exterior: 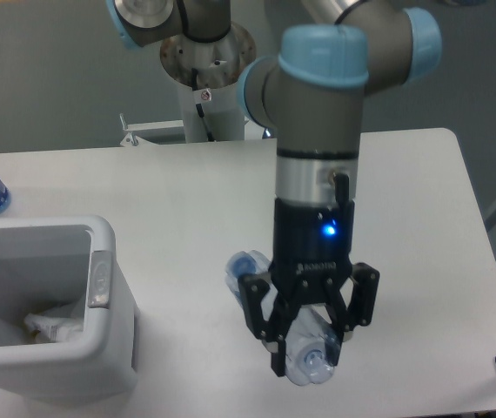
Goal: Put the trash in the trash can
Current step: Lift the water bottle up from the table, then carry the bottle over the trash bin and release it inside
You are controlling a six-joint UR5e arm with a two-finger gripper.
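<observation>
Crinkled bottle [304,357] within the hand [307,351]

Wrapper [52,325] inside trash can [100,296]

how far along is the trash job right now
About halfway, it seems. Done: the crumpled white wrapper lies inside the trash can. In hand: the gripper is shut on the clear crinkled bottle, its fingers clamped round it and the bottle apparently lifted clear of the table. Left: carrying it over the can and releasing it.
</observation>
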